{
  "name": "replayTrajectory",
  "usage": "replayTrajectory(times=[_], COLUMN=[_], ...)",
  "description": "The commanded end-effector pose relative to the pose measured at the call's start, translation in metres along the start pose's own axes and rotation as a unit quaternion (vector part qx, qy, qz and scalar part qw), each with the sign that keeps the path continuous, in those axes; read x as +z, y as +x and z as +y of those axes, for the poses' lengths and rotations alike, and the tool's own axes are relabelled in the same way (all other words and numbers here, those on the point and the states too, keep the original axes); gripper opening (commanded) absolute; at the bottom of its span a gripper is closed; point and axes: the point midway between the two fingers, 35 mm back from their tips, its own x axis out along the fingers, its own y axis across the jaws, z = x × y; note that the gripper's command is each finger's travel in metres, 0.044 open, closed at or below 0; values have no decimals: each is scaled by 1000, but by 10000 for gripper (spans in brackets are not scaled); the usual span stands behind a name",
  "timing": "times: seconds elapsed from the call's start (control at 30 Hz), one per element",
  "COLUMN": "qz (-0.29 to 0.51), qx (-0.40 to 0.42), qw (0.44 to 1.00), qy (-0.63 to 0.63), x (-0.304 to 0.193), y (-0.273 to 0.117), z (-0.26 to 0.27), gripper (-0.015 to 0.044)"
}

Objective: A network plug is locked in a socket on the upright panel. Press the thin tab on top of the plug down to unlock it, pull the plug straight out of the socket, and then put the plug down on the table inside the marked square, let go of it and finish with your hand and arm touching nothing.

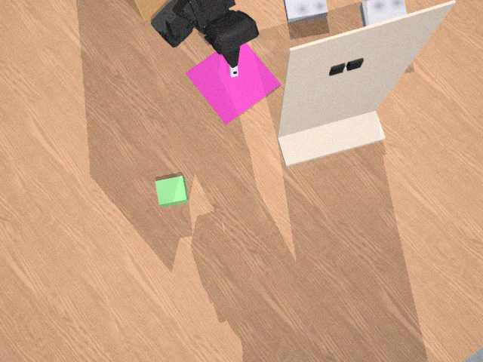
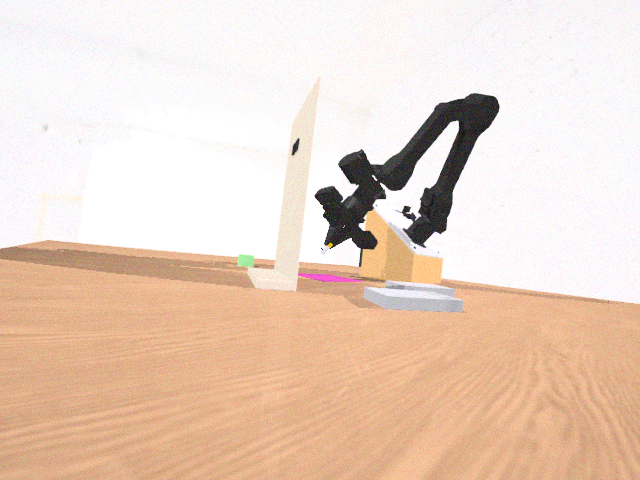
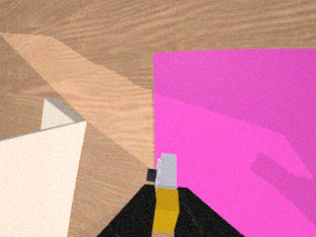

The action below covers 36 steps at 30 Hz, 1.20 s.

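Note:
My gripper is shut on the plug, a small light grey piece with a yellow part between the fingertips. The plug is out of the panel and points obliquely downward in the exterior view. It hangs in the air above the magenta square, and overlaps it near one edge in the wrist view. The upright cream panel stands apart from the gripper. Its socket openings are hidden; two black housings show on it.
A green block lies on the table beyond the square. Flat grey blocks lie on the arm's side of the panel. A wooden wedge with a sloping white top stands at the arm's base.

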Motion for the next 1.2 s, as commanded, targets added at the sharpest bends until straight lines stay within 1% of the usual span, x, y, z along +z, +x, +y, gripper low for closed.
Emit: replayTrajectory(times=[0.0,1.17], qz=[-2,-1], qx=[-3,-3], qw=[1000,1000], qy=[6,7], x=[2,0], y=[4,31], z=[-5,-27], gripper=[0,0])
